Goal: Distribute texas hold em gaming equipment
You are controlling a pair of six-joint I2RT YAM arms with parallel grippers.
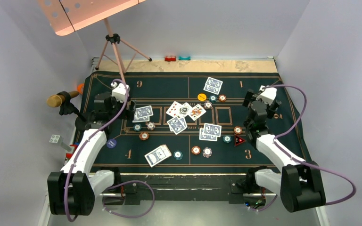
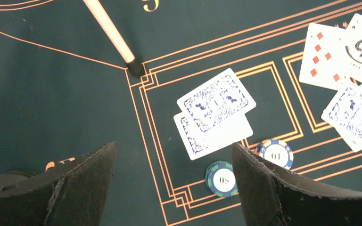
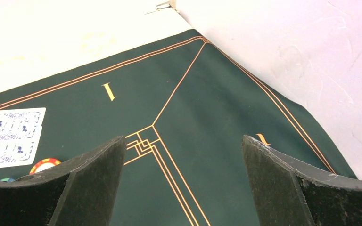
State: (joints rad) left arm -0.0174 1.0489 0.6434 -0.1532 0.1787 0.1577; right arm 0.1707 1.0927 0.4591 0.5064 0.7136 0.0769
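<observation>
Blue-backed playing cards lie in pairs on the green mat (image 1: pixel 264 155): one pair (image 1: pixel 143 113) by my left gripper (image 1: pixel 133 109), one at the far side (image 1: pixel 212 85), one near the middle (image 1: pixel 210 132). Face-up cards (image 1: pixel 184 111) fill the centre and a deck (image 1: pixel 158 155) lies near the front. Striped chips are scattered, with a yellow disc (image 1: pixel 201 97), a blue disc (image 1: pixel 111 143) and a red triangle marker (image 1: pixel 238 140). My left gripper (image 2: pixel 174 157) is open above the mat, just short of the card pair (image 2: pixel 215 113), with a teal chip (image 2: pixel 221 179) by its right finger. My right gripper (image 3: pixel 183 155) is open over bare felt.
A tripod leg (image 2: pixel 111 33) stands on the mat's far left. A microphone (image 1: pixel 59 100) sits off the left edge. Small red (image 1: pixel 170 59) and teal (image 1: pixel 184 58) blocks rest at the table's far edge. White walls enclose the table closely.
</observation>
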